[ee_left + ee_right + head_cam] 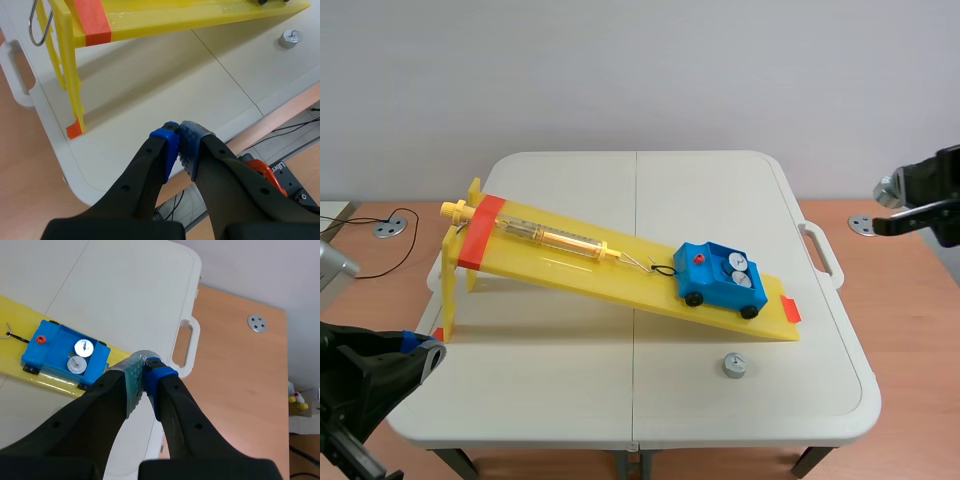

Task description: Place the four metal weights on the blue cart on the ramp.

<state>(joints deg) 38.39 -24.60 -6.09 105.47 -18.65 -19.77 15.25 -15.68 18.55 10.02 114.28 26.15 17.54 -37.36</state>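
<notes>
A: The left gripper [178,145] is held low, off the near left corner of the white folding table [570,390]. Its fingers are pressed together with nothing between them, and the arm is angled in toward the table.

B: And how is the right gripper [145,371] held?

A: It is raised beyond the table's right edge, out past the carrying handle. Its fingers are likewise closed on nothing, and it is pointed down toward that edge.

B: Where is the blue plastic cart [698,285] found?

A: It is parked at the low right end of the yellow plastic ramp [620,280], which is tilted up toward the left. Two round silver metal weights [83,347] are seated side by side in its tray. A clear tube [555,238] is laid along the ramp above it and is joined to the cart by a black hook [665,270].

B: Is any weight seen elsewhere?

A: One loose metal weight [734,365] is stood on the table, just nearer than the ramp's low end and well apart from both grippers.
</notes>
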